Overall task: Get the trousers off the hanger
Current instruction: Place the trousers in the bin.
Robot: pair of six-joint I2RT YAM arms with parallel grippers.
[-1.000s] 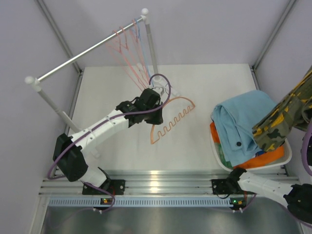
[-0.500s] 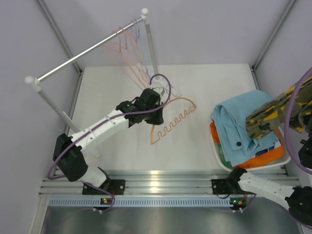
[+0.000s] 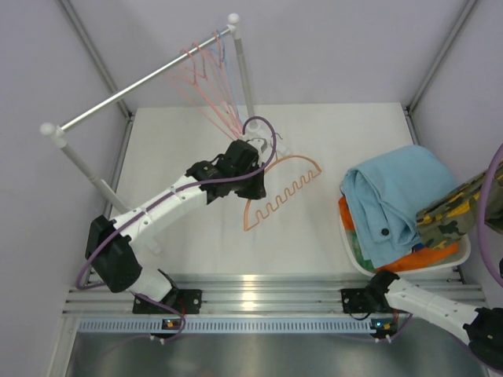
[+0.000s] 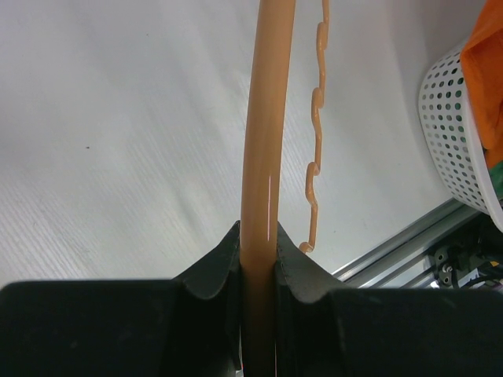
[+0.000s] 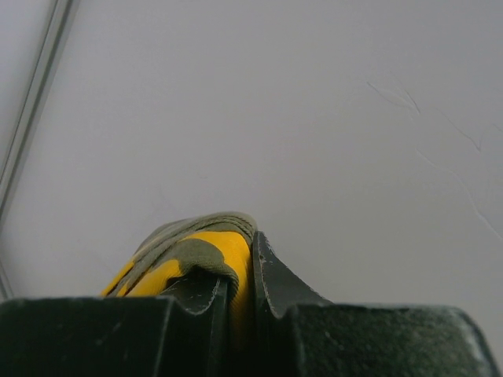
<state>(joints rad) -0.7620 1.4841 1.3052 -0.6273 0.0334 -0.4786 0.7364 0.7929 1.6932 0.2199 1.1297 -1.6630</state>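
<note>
Left fingers (image 4: 211, 273) clamped on an orange hanger (image 4: 264, 149) over the table (image 3: 330, 149), right fingers (image 5: 275, 284) pinching camo trousers (image 3: 454, 214) at the right edge over a white basket (image 4: 452, 141), light blue trousers (image 3: 393, 184) heaped in it on orange trousers (image 3: 428, 258)

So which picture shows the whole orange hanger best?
The top view: the orange hanger shows nearly whole, held by the left gripper. The left wrist view shows only its bar and wavy edge, close up. The right wrist view shows only camouflage trousers, no hanger.
</note>
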